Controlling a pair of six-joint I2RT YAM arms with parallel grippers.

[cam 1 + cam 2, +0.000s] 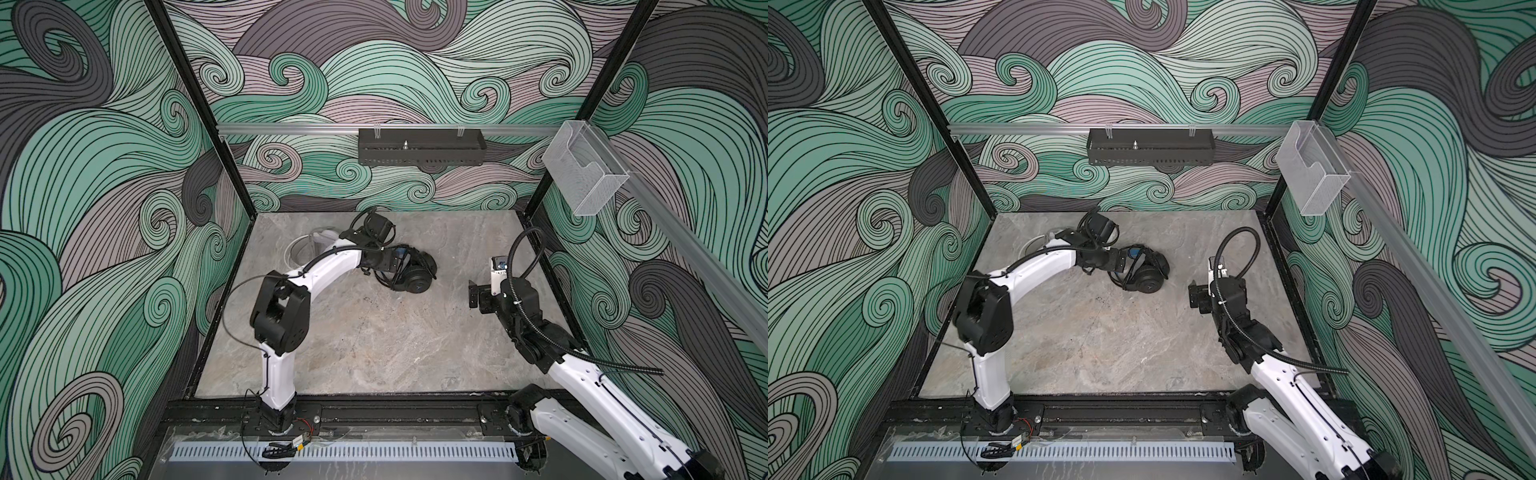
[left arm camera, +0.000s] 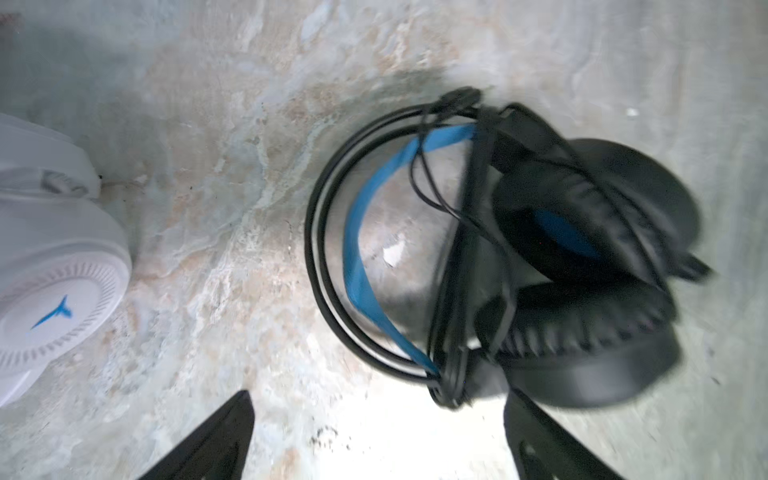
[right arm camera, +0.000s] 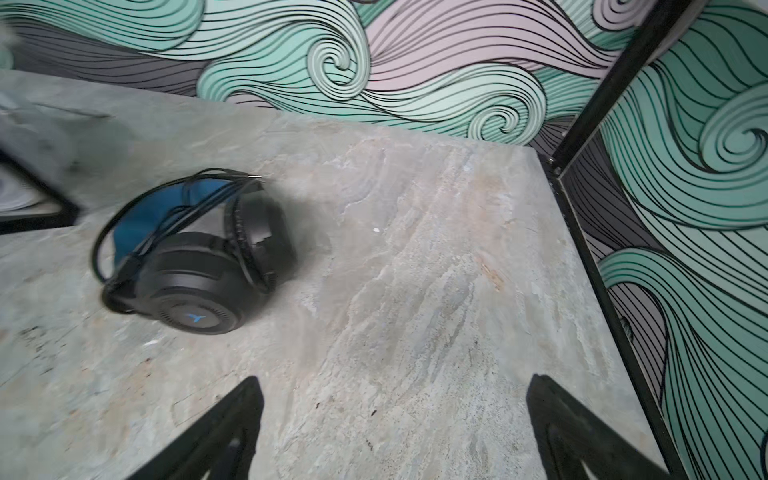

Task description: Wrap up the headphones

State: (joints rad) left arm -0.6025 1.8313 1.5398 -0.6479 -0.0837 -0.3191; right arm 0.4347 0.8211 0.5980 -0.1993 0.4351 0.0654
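The jaws of the left gripper [image 2: 382, 436] stand wide apart with nothing between them; only bare table [image 2: 232, 216] shows in the gap. The jaws of the right gripper [image 3: 399, 432] are also spread wide and hold nothing.

The black headset [image 2: 582, 270] lies on the table just beyond the left gripper's fingertips [image 2: 232, 419], not touched by them as far as the blurred wrist view shows. In both top views it sits about mid-table, toward the far side [image 1: 411, 276] [image 1: 1144, 278], with the left arm's wrist reaching over its band. Its two ear cups are folded against each other, the blue-lined band arches to the left of them, and one cup's outer face with a small blue mark faces the near right. The black cord [image 2: 432, 199] runs in loops across the band and over the cups.

The white headset [image 2: 54, 266] lies to the left of the black one, apart from it, in the far left part of the table [image 1: 305, 249], mostly hidden behind the left arm in both top views.

The right gripper hangs above the right side of the table [image 1: 473, 293], well apart from the black headset and turned toward the far edge of the table.
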